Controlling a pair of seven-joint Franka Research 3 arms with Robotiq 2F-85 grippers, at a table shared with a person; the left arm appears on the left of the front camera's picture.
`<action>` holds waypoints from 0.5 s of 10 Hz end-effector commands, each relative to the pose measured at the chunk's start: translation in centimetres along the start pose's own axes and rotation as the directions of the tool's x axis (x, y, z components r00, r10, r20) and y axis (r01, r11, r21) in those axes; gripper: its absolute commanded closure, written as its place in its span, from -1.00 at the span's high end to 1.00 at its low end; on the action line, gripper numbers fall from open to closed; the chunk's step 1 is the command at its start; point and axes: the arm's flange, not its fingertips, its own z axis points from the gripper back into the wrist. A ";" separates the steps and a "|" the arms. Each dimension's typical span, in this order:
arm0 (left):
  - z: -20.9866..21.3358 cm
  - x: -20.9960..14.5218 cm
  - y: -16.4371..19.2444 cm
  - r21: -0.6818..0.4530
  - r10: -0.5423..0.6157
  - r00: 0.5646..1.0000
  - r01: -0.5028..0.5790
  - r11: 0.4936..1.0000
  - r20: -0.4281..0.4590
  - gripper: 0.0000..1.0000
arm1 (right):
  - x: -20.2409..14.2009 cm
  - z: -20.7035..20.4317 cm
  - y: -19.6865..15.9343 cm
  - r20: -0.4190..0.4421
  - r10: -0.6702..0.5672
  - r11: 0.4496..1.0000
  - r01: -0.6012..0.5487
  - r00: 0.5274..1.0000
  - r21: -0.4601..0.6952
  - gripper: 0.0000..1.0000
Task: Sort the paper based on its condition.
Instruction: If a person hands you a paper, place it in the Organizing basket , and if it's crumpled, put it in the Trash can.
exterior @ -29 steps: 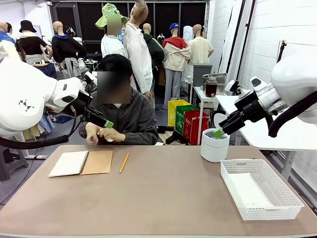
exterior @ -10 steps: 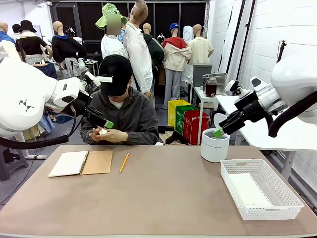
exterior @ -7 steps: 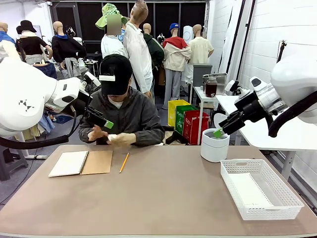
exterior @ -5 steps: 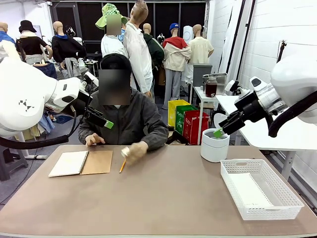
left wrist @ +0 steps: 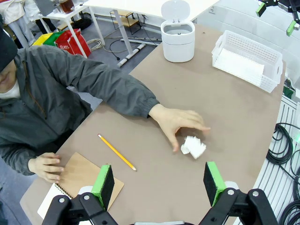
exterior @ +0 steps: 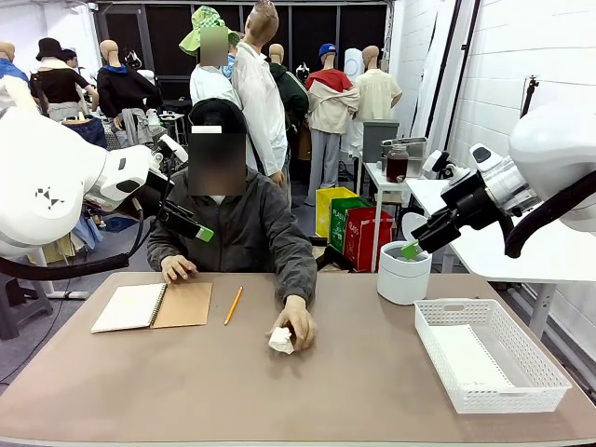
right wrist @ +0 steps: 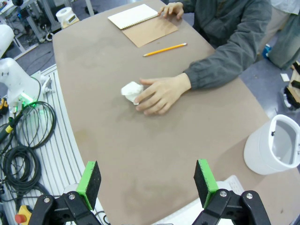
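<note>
Beside the pencil (exterior: 233, 304) we see the paper (exterior: 281, 340), crumpled white, under a person's hand (exterior: 296, 328); left gripper (left wrist: 159, 184) and right gripper (right wrist: 146, 181) both gape.

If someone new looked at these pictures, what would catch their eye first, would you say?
Probably the person's hand setting a crumpled paper ball on the middle of the table. Then the white mesh basket at the robot's right, with a flat sheet inside, and the white bin beyond it.

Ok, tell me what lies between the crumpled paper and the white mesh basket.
Bare tabletop in the front view: nothing lies between the crumpled paper and the white mesh basket.
</note>
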 end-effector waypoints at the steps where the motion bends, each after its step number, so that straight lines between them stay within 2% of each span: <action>1: 0.0 -0.1 0.0 -0.007 0.011 1.000 -0.011 1.000 -0.002 1.00 | 0.1 -0.1 0.0 0.009 0.001 1.000 -0.001 1.000 0.014 1.00; 5: 0.0 -0.1 0.0 -0.007 0.011 1.000 -0.011 1.000 -0.002 1.00 | 0.0 0.0 0.0 0.000 0.000 1.000 0.000 1.000 0.000 1.00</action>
